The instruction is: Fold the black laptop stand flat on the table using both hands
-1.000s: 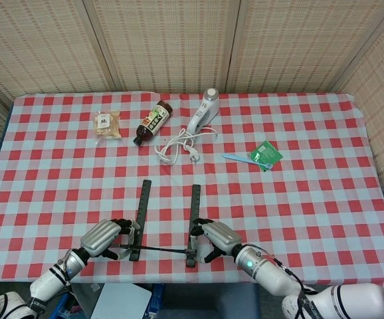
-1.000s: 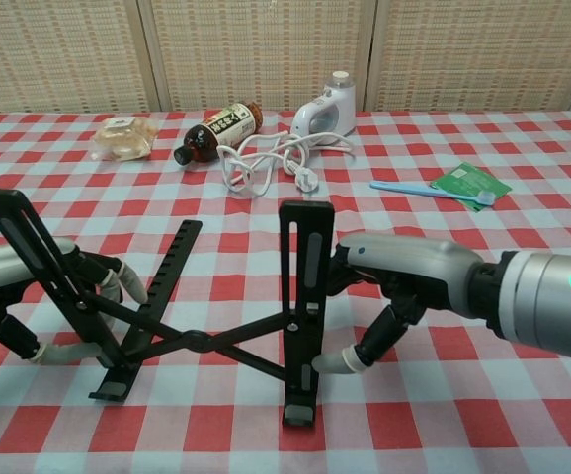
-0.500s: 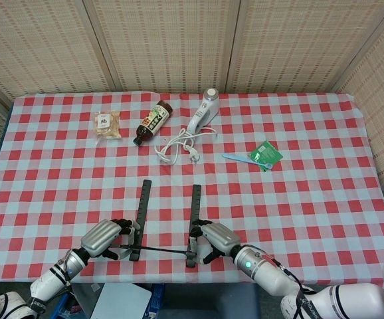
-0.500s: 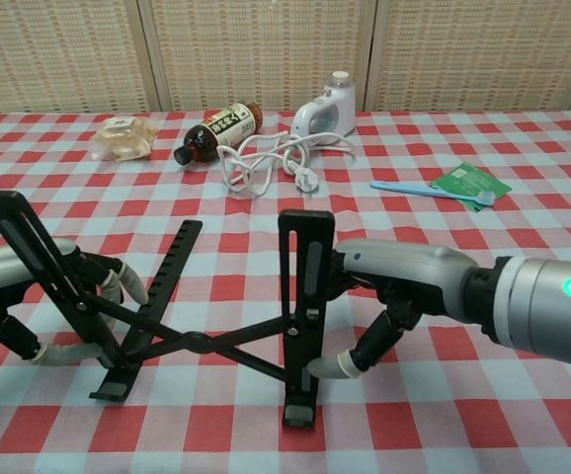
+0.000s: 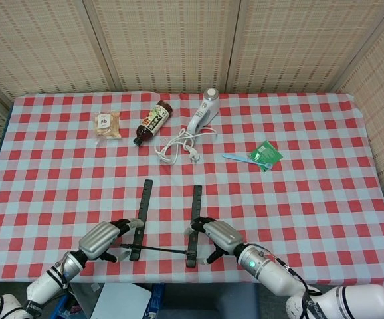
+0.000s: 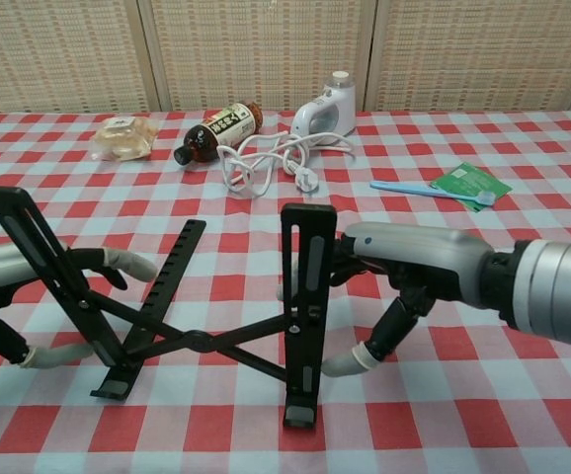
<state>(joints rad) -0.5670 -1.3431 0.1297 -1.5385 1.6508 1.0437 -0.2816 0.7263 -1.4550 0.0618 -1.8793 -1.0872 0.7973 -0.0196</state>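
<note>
— What are you working on, surface-wise?

— Your desk (image 5: 325,199) is covered edge to edge in a red-and-white checked cloth, lying smooth. Behind it you have pale woven reed panels (image 5: 172,40) set in light frames, closing off the back and angling in at both sides.

— And the black laptop stand (image 6: 197,316)?

— It sits at the near edge of the desk, in front of you, still raised: two slotted arms lean up and a crossed brace links them low down. From the head view its two bars run away from you, side by side and apart.

— Your left robot hand (image 5: 102,239)?

— It sits against the stand's left arm, fingers spread on either side of the bar; they look to be letting go of it, though the chest view leaves a little doubt about contact.

— The right robot hand (image 6: 414,272)?

— It's at the stand's right upright, thumb side behind the bar and fingers (image 6: 350,363) curving down toward the cloth. You cannot tell whether it truly clamps the bar or only presses on it.

— What else lies on the desk?

— Toward the far side: a small snack packet (image 5: 107,124), a dark bottle (image 5: 152,121) on its side, a white appliance (image 5: 202,114) with its cord (image 5: 179,146) looped loosely, then a blue toothbrush (image 5: 242,159) beside a green sachet (image 5: 266,153), all well apart from the stand
</note>
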